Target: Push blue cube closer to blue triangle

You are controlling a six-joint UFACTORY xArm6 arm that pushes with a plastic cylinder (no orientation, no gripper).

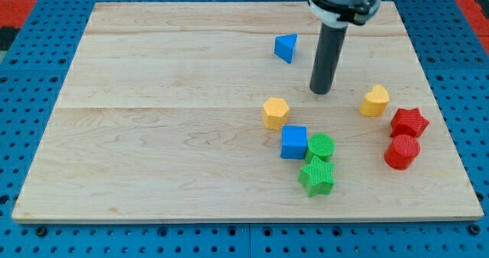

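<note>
The blue cube (293, 142) sits right of the board's middle, touching the green cylinder (322, 146) on its right. The blue triangle (286, 47) lies nearer the view's top, well above the cube. My tip (322, 91) rests on the board between them, to the right of the triangle and above and slightly right of the cube, touching neither.
A yellow hexagon (275, 112) lies just above-left of the cube. A green star (317, 176) sits below the green cylinder. A yellow heart (375, 101), a red star (409, 123) and a red cylinder (402, 152) are at the view's right. The wooden board (153, 120) has blue pegboard around it.
</note>
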